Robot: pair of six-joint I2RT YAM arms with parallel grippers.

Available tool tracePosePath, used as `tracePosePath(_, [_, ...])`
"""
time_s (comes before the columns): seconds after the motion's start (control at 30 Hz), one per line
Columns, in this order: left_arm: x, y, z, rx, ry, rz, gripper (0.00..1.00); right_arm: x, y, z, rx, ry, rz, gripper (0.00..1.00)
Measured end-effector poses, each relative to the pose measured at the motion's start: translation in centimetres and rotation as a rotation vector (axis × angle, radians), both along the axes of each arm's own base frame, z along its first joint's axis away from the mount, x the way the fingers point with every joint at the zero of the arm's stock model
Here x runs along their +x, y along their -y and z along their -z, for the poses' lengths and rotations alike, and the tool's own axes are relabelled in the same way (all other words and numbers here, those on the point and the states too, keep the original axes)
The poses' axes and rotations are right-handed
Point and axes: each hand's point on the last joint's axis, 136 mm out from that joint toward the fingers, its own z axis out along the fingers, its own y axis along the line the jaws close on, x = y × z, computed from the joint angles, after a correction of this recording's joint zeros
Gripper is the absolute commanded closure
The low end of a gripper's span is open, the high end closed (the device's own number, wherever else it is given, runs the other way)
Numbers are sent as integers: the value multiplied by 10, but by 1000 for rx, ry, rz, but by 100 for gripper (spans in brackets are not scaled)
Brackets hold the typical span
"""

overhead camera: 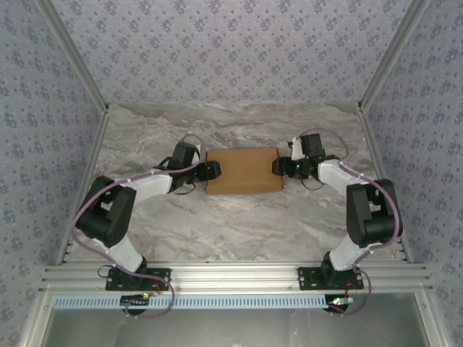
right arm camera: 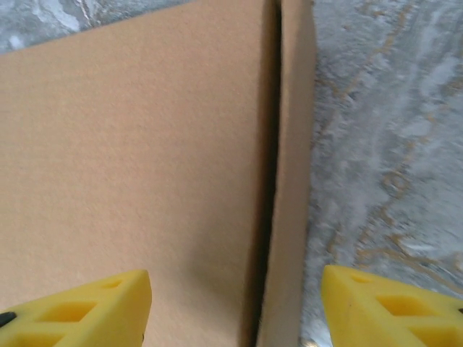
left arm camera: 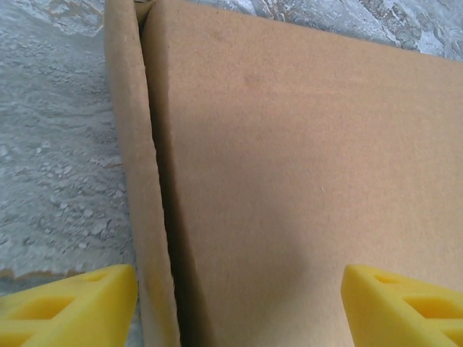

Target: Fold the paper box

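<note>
- The left gripper (overhead camera: 210,170) sat at the left short end of the plain brown cardboard paper box (overhead camera: 242,170). It pointed inward along the box's length.
- From the left wrist, its yellow fingers (left arm camera: 65,303) were spread wide and clamped nothing. One lay outside the box's narrow end wall (left arm camera: 134,181) and the other over the lid.
- The box lay flat and closed in the middle of the grey marbled table (overhead camera: 239,231), with its long axis running from one gripper to the other.
- A thin dark gap showed between the lid and each end wall, so by my judgement the ends were not fully tucked.
- The right gripper (overhead camera: 278,167) met the right short end, jaws likewise parted and empty, straddling that end wall (right arm camera: 293,181).
- Each arm was about equally near its own end, so any closing press would likely run inward along the box's length.
</note>
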Motion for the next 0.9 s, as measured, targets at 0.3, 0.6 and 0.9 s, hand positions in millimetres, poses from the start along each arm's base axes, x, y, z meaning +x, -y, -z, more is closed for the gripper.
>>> tracePosePath(0.3, [47,-8,8,-46,-22,-56,30,44,-15,-2,60,9,10,46])
tracePosePath(0.6, [86,-13,4,-61,0,-87,27,87,-13,-20,29,67,37,36])
tracePosePath(0.9, [84,-32,-22,32,73,-106,22,83,19,-79,-116,209,90,27])
